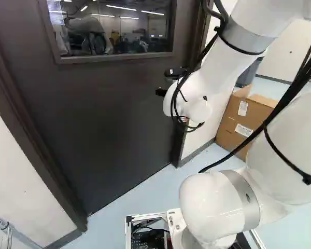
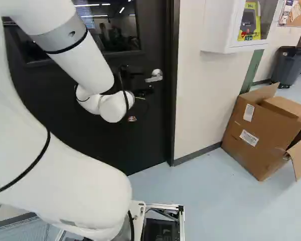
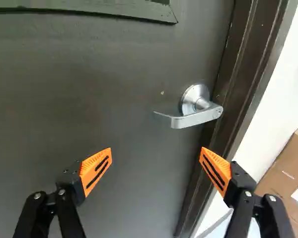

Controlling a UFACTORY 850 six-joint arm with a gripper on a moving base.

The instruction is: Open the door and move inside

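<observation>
We see the dark door (image 1: 119, 119) closed in its dark frame (image 3: 238, 84), and in its upper part there is a window (image 1: 114, 28). The metal lever handle (image 3: 196, 118) is mounted near the frame-side edge of the door, and its lever points away from this frame edge, towards the middle of the door. Our white arm (image 2: 85, 55) reaches forward to the door, and our claw (image 2: 144, 83) is near the handle. In the wrist view, the two fingers of the claw (image 3: 156, 154) stand wide apart, with nothing clamped between the orange pads (image 3: 218, 171). The handle is ahead of them, more to the side of the finger which is close to the frame in this view, and neither pad touches it. Beside the door, at the right of the right base view, there is a pale wall (image 2: 198, 95), and a white cabinet (image 2: 215, 30) is fixed on it. Below the cabinet, an opened cardboard box (image 2: 258, 135) stands on the light blue floor (image 2: 210, 196), with its flaps spread. Farther back, we notice a grey bin (image 2: 288, 68) near the wall. At the foot of both base views, a part of our base (image 2: 163, 228) is visible.
</observation>
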